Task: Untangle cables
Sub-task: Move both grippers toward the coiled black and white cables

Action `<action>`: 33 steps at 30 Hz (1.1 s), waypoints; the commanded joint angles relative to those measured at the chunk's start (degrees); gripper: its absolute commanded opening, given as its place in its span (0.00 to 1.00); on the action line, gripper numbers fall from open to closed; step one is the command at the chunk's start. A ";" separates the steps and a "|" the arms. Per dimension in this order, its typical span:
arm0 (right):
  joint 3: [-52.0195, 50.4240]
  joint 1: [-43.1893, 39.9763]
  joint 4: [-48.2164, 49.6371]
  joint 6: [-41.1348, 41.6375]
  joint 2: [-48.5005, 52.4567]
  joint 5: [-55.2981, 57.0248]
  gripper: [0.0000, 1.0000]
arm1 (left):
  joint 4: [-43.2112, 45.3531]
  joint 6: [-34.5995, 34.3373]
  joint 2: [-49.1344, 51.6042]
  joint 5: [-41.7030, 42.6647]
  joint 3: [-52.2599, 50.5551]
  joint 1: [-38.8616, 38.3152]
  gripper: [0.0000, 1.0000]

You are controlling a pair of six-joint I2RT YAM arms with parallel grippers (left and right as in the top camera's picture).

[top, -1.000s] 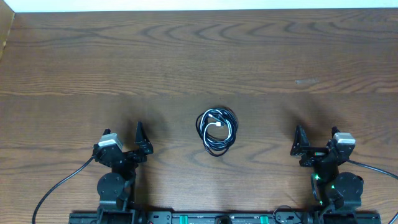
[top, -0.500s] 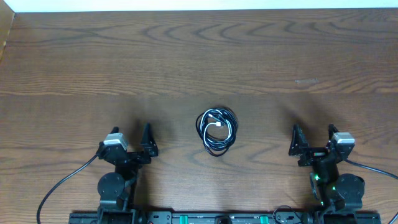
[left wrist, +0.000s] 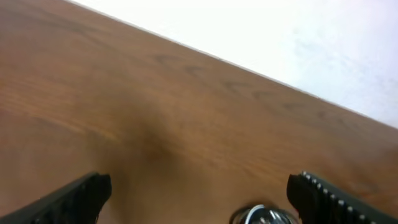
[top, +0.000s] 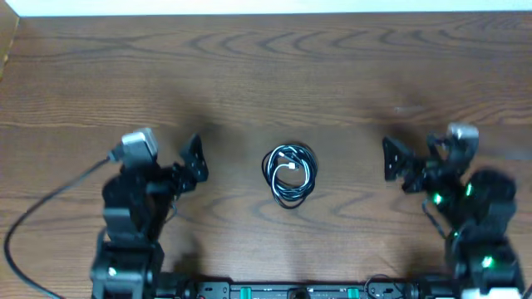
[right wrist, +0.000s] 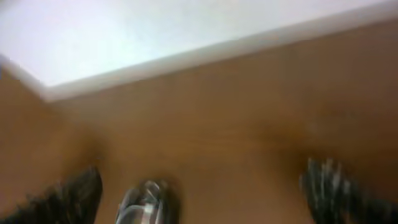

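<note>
cables (top: 290, 174): small black-and-white coil, seemingly tangled | left claw (left wrist: 200, 182), right claw (right wrist: 204, 174): spread wide, empty

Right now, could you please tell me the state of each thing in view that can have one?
cables: tangled in one coiled bundle, lying flat on the table, not held.
left gripper: open, empty, clear of the bundle on its left.
right gripper: open, empty, clear of the bundle on its right.
</note>
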 commanded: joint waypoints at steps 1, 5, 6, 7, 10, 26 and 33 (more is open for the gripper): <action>12.87 2.58 -9.99 -4.17 13.81 -8.17 0.99 | -2.08 0.70 6.36 1.01 5.57 0.20 0.96; 20.17 6.47 -15.89 -4.13 25.83 -11.96 0.99 | -6.54 0.74 7.54 7.34 5.66 0.20 0.96; 20.28 7.72 -15.13 -4.13 27.91 -13.42 0.99 | -7.98 0.74 7.50 7.87 5.66 0.20 0.96; 20.28 9.16 -14.60 -4.15 29.79 -13.57 0.99 | -9.38 0.74 7.50 7.87 5.66 0.20 0.96; 20.28 14.19 -14.62 -4.15 35.58 -8.55 0.99 | -11.87 0.74 7.50 9.68 5.66 0.20 0.96; 20.26 21.81 -7.19 5.46 53.68 0.28 0.99 | -25.59 1.70 7.52 11.67 5.64 0.17 0.80; 20.26 25.40 -1.07 5.53 56.96 0.94 0.99 | -28.96 8.52 7.52 26.18 5.64 0.07 0.79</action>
